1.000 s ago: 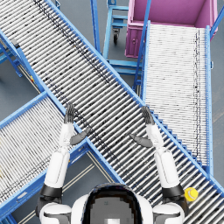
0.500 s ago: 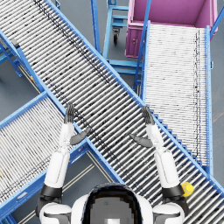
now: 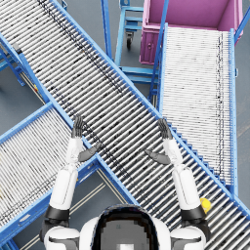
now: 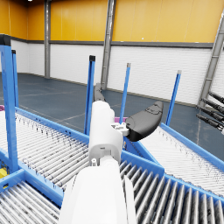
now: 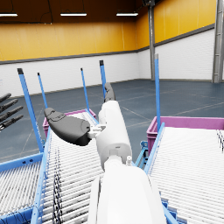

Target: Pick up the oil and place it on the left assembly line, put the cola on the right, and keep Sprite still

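Note:
A small yellow object (image 3: 205, 204), maybe a bottle cap, peeks out beside my right arm on the diagonal roller conveyor (image 3: 112, 97); the rest of it is hidden. No cola or Sprite shows in any view. My left hand (image 3: 80, 142) hovers over the conveyor's left rail, fingers spread and holding nothing; the left wrist view shows that hand (image 4: 133, 122) the same way. My right hand (image 3: 162, 145) hovers over the rollers, also spread and empty, as seen in the right wrist view (image 5: 81, 124).
A left roller line (image 3: 29, 161) branches off below the left arm. A right roller line (image 3: 195, 88) runs up to a magenta bin (image 3: 190, 14). Blue rails and upright posts (image 4: 89, 94) border every line.
The yellow object has slid a little up the diagonal conveyor, closer to my right arm. Both arms have stayed where they were.

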### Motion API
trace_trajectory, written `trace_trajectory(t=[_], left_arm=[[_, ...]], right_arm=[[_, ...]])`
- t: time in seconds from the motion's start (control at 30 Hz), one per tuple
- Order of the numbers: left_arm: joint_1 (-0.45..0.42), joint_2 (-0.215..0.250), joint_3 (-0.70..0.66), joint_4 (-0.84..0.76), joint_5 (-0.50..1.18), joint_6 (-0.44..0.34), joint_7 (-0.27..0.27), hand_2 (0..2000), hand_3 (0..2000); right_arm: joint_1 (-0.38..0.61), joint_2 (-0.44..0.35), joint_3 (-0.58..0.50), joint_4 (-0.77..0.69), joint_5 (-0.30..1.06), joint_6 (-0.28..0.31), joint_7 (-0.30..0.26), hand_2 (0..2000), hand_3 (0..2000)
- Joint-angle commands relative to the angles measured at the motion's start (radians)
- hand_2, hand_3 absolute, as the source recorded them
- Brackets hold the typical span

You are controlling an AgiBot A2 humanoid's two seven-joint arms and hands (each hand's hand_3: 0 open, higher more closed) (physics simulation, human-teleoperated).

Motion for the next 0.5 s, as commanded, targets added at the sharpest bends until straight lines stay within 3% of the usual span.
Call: trace_trajectory(t=[0.03, 0.17, 0.3, 0.5], left_arm=[[0.0, 0.0, 0.0, 0.0, 0.0, 0.0, 0.0, 0, 0], [0.006, 0.003, 0.019, 0.019, 0.0, 0.0, 0.0, 0, 0], [0.046, 0.033, -0.071, 0.022, 0.0, -0.074, -0.074, 0, 0], [0.06, 0.054, -0.107, 0.012, 0.0, -0.097, -0.097, 0, 0]], right_arm=[[0.0, 0.0, 0.0, 0.0, 0.0, 0.0, 0.0, 0, 0], [0.013, -0.007, 0.021, -0.017, 0.0, 0.0, 0.0, 0, 0], [0.042, -0.036, -0.004, -0.011, 0.0, -0.073, 0.074, 0, 0], [0.054, -0.062, -0.002, -0.017, 0.0, -0.096, 0.097, 0, 0]])
